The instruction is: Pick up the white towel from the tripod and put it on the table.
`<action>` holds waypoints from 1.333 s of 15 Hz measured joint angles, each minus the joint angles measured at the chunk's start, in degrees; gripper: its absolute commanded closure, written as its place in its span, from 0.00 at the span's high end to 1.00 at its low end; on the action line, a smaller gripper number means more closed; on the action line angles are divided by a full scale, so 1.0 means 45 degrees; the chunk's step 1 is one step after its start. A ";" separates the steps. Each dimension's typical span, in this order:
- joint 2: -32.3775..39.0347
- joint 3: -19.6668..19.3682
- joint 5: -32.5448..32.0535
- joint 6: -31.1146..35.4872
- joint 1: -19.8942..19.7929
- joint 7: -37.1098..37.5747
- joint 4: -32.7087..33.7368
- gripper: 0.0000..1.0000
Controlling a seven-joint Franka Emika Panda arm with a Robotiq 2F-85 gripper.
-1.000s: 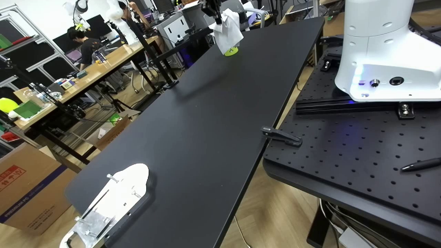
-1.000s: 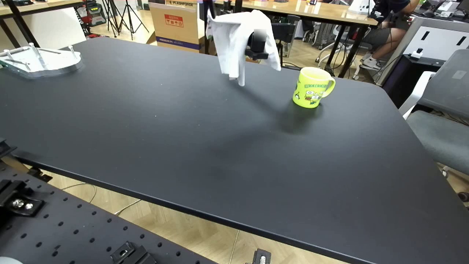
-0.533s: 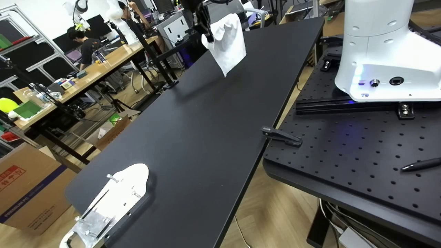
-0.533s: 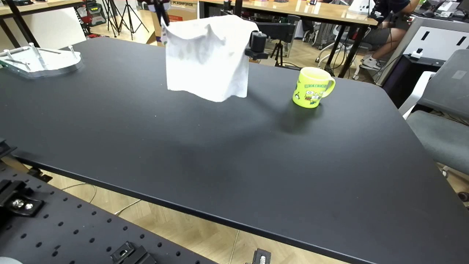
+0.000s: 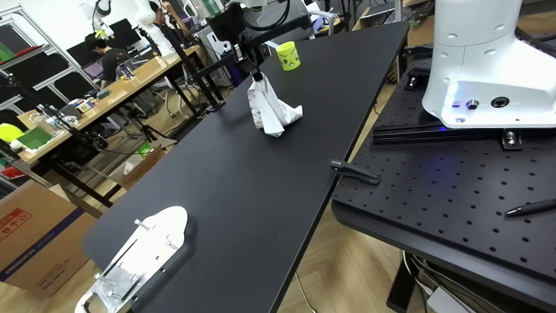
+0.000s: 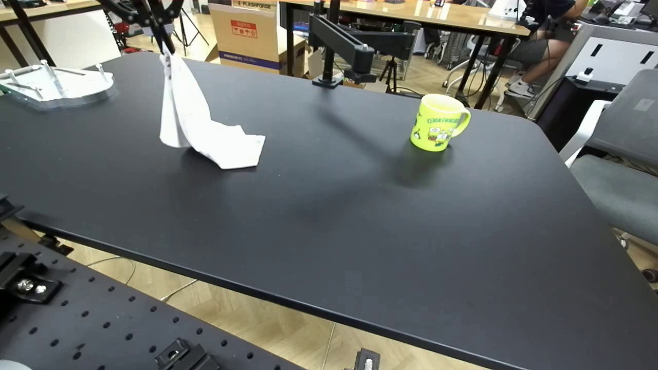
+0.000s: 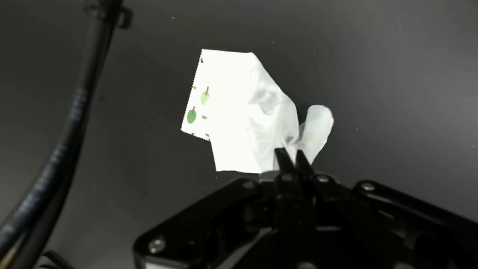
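The white towel, with small green leaf prints near one edge, shows in both exterior views (image 5: 273,111) (image 6: 218,139) and the wrist view (image 7: 235,97). My gripper (image 5: 257,77) is shut on its upper end, with the cloth pinched between close fingertips. The gripper also shows in the other views (image 6: 167,51) (image 7: 290,151). The towel hangs down from it, and its lower part lies folded on the black table (image 6: 334,221). A black jointed arm stand (image 6: 342,43), likely the "tripod", stands at the table's far edge, bare of cloth.
A yellow-green mug (image 6: 437,123) stands on the table; it also shows in an exterior view (image 5: 288,56). A white plate with upright bolts (image 5: 147,248) lies at one table end. A black clamp (image 5: 355,171) sits at the edge beside the robot's perforated base.
The gripper has carried the towel away from the black arm stand toward the white plate's end and lowered it. The towel's lower part now rests on the table. The mug is uncovered.
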 measured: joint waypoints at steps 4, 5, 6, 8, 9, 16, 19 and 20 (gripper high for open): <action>0.0185 0.0227 -0.0014 0.0008 0.0170 -0.0002 0.0001 0.01; 0.0243 0.0184 -0.0040 0.0008 0.0115 -0.0002 0.0002 0.01; 0.0317 0.0135 -0.0114 0.0011 0.0013 -0.0001 0.0003 0.01; 0.0498 -0.0028 -0.0246 0.0040 -0.0262 0.0002 0.0012 0.01; 0.0597 -0.0136 -0.0333 0.0068 -0.0421 0.0005 0.0036 0.01; 0.1275 -0.0713 -0.0779 0.0300 -0.1139 -0.0185 0.0426 0.62; 0.1290 -0.0773 -0.0774 0.0295 -0.1160 -0.0212 0.0545 0.84; 0.1261 -0.0791 -0.0766 0.0285 -0.1161 -0.0212 0.0588 0.90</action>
